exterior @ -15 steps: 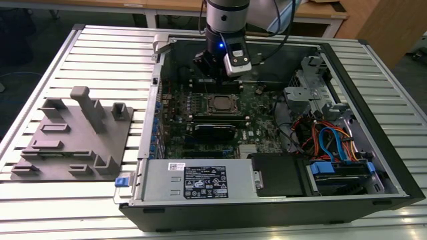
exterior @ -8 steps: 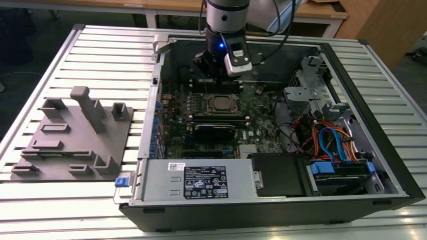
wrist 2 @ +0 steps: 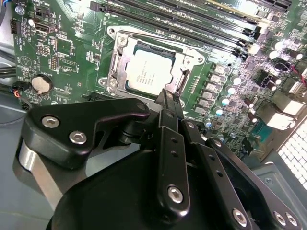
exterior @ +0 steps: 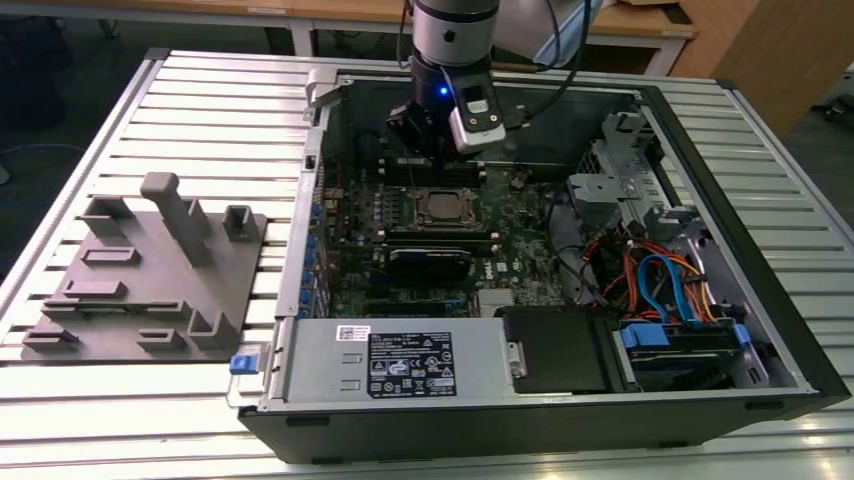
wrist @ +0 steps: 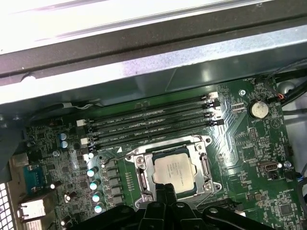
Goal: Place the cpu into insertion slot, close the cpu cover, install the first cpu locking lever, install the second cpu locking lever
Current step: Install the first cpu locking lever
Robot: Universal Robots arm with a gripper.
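The cpu lies flat in the insertion slot on the green board, silvery top up. The cpu cover, a silver frame, lies down around the chip. My gripper hangs above the board just beside the socket. Its thin black fingertips are shut together with nothing between them. In both wrist views the tips reach the socket's edge. I cannot tell how the locking levers stand.
Long black memory slots lie right beside the socket. The case wall rises behind them. A power supply, drive cage and cables crowd the case. A grey fixture plate lies at the exterior view's left.
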